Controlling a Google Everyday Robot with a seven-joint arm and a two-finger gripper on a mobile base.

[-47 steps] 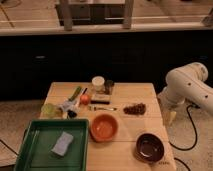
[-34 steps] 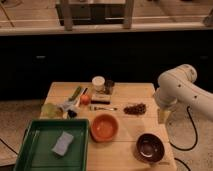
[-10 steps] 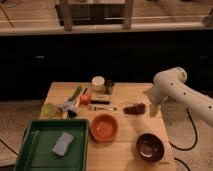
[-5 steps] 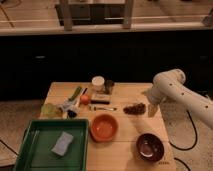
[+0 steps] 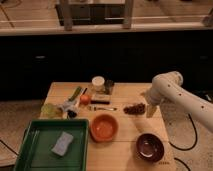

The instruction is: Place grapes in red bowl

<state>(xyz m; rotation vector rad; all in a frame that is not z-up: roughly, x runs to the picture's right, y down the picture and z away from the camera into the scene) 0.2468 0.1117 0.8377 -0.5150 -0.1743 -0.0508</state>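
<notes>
Camera view: gripper (image 5: 150, 109) beside grapes (image 5: 134, 108)

Nearest on the worktop (image 5: 122, 156) sit a tray (image 5: 31, 150) and a maroon bowl (image 5: 150, 146). The red bowl (image 5: 104, 127) lies mid-worktop. Beyond it lie the grapes, with the gripper just right of them; its opening cannot be told.

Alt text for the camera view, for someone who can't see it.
A white robot arm reaches in from the right, its gripper just right of a small bunch of grapes on a wooden table. The empty red bowl sits nearer the camera, left of the grapes, with a maroon bowl and a green tray alongside.
</notes>
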